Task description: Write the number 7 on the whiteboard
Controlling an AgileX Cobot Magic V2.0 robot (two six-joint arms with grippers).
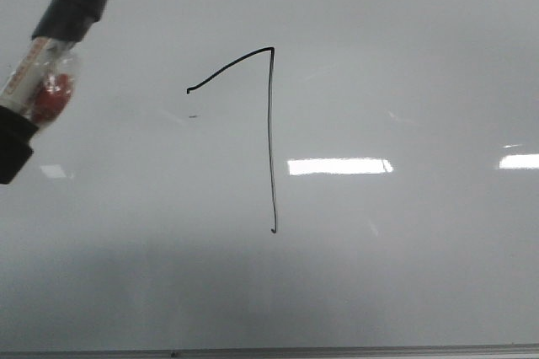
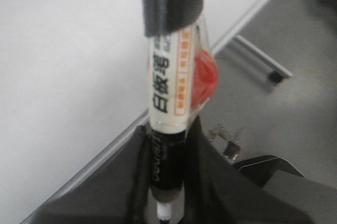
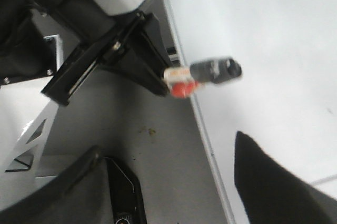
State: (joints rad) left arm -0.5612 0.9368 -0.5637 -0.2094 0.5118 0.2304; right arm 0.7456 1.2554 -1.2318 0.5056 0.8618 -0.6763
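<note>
Front view: you've got the whiteboard (image 1: pixel 404 266) filling the frame, glossy grey-white, bright rectangular reflections at 3 o'clock and a thin grey frame edge along 6 o'clock. The number 7 (image 1: pixel 271 140) sits just left of center: a curved slanted stroke meeting a long vertical one, thin black line. A tiny dark dash (image 1: pixel 193 115) lies just below the stroke's left end. At 10 o'clock the marker (image 1: pixel 57 47) is capped in black, clear barrel with orange print and a red blob inside, held off to the side of the 7. Open board all around the digit, most of it at 3 o'clock.

Left wrist view: your left gripper (image 2: pixel 169 176) is clamped on the marker (image 2: pixel 168 90), black fingers (image 2: pixel 131 182) pressing both sides of its dark lower barrel. The label shows black Chinese characters and an orange strip; too blurred to read. Whiteboard (image 2: pixel 63 66) on one side, its frame edge running diagonally, grey floor and a stand foot (image 2: pixel 263 63) past it.

Right wrist view: your right gripper (image 3: pixel 174 192) has fingers apart, nothing between them. The whiteboard (image 3: pixel 274 40) edge runs between them; the marker (image 3: pixel 202 74) shows beyond, over that edge, grey floor beside it.
</note>
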